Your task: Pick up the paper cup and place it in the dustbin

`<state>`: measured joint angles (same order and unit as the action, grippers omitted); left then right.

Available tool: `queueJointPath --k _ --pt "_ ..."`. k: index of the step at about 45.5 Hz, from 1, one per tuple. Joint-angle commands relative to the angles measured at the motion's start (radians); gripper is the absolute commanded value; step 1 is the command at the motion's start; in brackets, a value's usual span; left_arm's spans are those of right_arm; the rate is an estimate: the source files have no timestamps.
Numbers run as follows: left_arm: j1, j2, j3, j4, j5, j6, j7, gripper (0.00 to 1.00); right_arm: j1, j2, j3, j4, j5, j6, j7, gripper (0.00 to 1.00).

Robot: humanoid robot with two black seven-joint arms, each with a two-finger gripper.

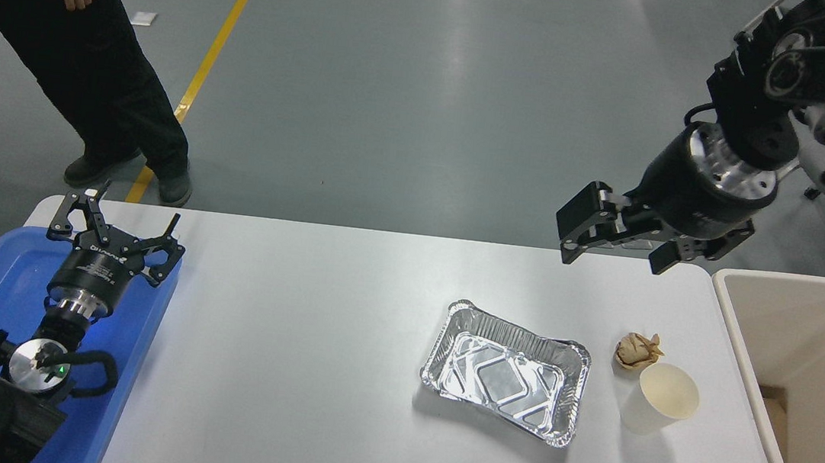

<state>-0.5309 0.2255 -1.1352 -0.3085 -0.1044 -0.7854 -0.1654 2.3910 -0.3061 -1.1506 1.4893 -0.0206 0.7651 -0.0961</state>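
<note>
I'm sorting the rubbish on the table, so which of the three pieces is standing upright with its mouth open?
The paper cup, white with a cream inside, standing at the table's right. The crumpled brown paper wad behind it is a ball, and the foil tray is flat and shiny.

Paper cup (658, 399) stands upright near dustbin (775, 281); right hand (620, 244) apparently open above.

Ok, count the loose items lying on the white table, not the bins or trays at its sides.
3. The foil tray sits right of the table's centre. The crumpled brown paper wad lies just right of it. The paper cup stands upright just in front of the wad.
</note>
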Motion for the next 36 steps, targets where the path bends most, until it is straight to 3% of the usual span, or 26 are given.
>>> queueJointPath --k 1,14,25,36 --pt "0.000 0.000 0.000 0.000 0.000 0.000 0.000 0.99 0.043 -0.013 -0.051 0.022 0.010 0.020 0.000 1.00" --pt "0.000 0.000 0.000 0.000 0.000 0.000 0.000 0.99 0.001 -0.021 -0.066 0.011 -0.015 0.020 0.000 1.00" --pt "0.000 0.000 -0.001 0.000 0.000 0.000 0.000 0.99 -0.216 -0.057 -0.078 -0.044 -0.102 0.020 0.000 1.00" --pt "0.000 0.000 -0.001 0.000 0.000 0.000 0.000 0.99 -0.440 -0.071 -0.060 -0.136 -0.121 -0.180 0.000 1.00"
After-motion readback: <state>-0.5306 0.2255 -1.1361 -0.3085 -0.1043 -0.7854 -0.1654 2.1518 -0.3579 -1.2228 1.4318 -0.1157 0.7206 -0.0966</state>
